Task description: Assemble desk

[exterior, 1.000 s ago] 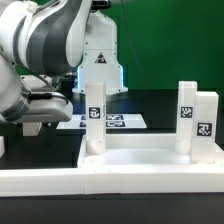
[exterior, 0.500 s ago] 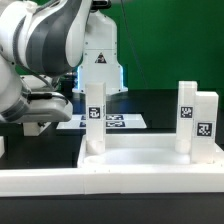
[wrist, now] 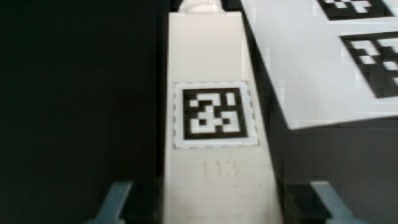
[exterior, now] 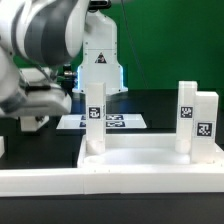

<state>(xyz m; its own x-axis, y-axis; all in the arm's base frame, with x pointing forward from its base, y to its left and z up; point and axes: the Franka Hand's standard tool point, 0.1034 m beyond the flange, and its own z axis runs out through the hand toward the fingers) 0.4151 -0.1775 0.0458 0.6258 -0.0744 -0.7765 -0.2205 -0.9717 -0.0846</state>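
A white square desk leg (wrist: 217, 90) with a black-and-white tag lies lengthwise under the wrist camera, right beside the marker board (wrist: 329, 70). My gripper (wrist: 219, 205) straddles this leg, one finger (wrist: 121, 200) on each long side, closed in on it. The fingertips are cut off by the frame edge. In the exterior view the hand (exterior: 45, 100) hangs low at the left, and the held leg is hidden there. The rimmed desk panel (exterior: 140, 155) lies in front. One tagged leg (exterior: 93, 115) stands upright at its left corner and two more legs (exterior: 186, 115) stand at its right.
A long white rail (exterior: 40, 182) runs along the front of the table. The marker board (exterior: 112, 122) lies flat behind the panel. The robot's white base (exterior: 100, 60) rises at the back, against a green wall.
The arm's upper links have shifted slightly in the exterior view over the last half second. The panel and the upright legs have not moved.
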